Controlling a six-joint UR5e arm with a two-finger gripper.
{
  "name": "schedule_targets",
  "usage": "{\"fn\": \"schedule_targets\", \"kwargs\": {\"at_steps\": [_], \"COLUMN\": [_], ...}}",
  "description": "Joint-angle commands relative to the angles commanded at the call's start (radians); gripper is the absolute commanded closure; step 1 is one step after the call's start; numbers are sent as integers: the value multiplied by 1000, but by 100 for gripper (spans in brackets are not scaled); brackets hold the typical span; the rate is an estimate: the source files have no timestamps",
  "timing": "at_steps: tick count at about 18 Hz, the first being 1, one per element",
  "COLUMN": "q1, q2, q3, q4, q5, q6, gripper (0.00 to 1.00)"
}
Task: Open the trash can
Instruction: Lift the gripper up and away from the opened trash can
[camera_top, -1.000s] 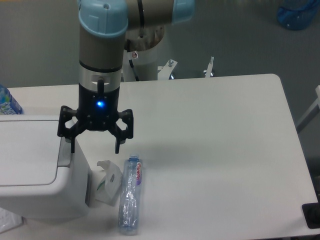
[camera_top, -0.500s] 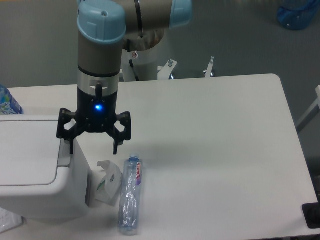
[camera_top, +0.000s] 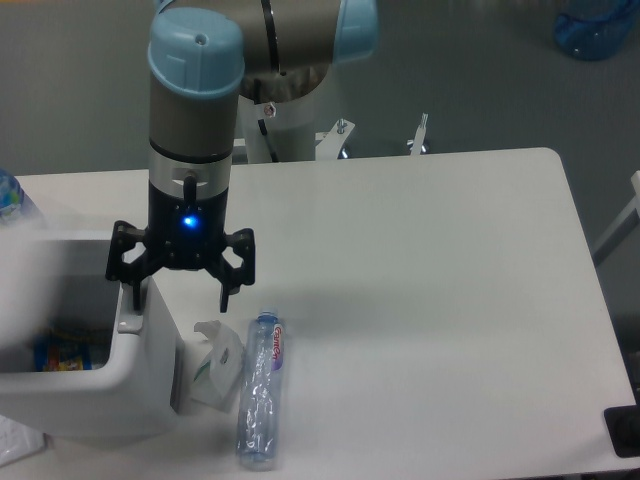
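One trash can (camera_top: 120, 400) – lid up; hand (camera_top: 180, 292) spread; one bottle (camera_top: 260, 390).

Robotics lab or test room, not a home. A plain white table (camera_top: 440, 300) with rounded corners carries an industrial arm (camera_top: 195, 120) in grey with light blue joint caps, mounted on a white pedestal (camera_top: 290, 125) at the far edge. Grey floor (camera_top: 470, 80) beyond. Metal clamps (camera_top: 420, 135) grip the far table edge. A large blue water jug (camera_top: 597, 28) stands far right on the floor.
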Motion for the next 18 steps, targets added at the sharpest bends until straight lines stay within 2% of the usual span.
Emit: {"fn": "schedule_targets", "kwargs": {"at_steps": [6,11,13,15,18], "q1": [15,135,162,175,219], "q2": [6,12,12,11,8], "q3": [57,129,137,109,86], "q4": [0,5,0,-12,-14], "q5": [2,9,96,274,328], "q6": [12,20,81,235,337], "gripper": [0,0,0,0,0]}}
